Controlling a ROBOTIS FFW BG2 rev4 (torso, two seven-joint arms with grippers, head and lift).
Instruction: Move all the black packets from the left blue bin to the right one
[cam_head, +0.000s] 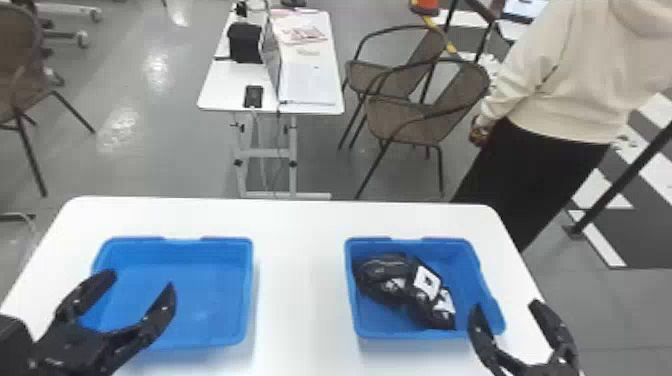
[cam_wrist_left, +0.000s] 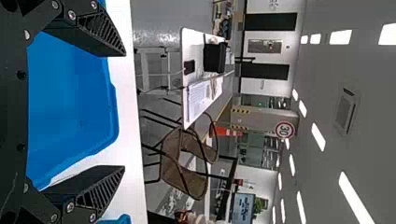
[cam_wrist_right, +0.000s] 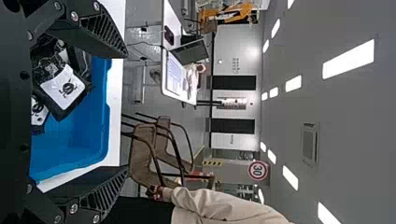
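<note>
In the head view my left gripper (cam_head: 145, 277) stands open over the left part of the left blue bin (cam_head: 210, 300), whose floor is bare. My right gripper (cam_head: 507, 304) is open by the front right corner of the right blue bin (cam_head: 477, 270). Several black packets (cam_head: 390, 275) with white labels lie heaped in that right bin. The left wrist view has the left gripper (cam_wrist_left: 125, 111) with its fingers wide apart and the left bin (cam_wrist_left: 70, 98) between them. In the right wrist view the right gripper (cam_wrist_right: 127, 112) has nothing held, with packets (cam_wrist_right: 60, 88) beyond.
Both bins stand on a white table (cam_head: 300, 280), with a stretch of tabletop between them. Behind it are a second white table (cam_head: 220, 90) with a laptop, and brown chairs (cam_head: 405, 115).
</note>
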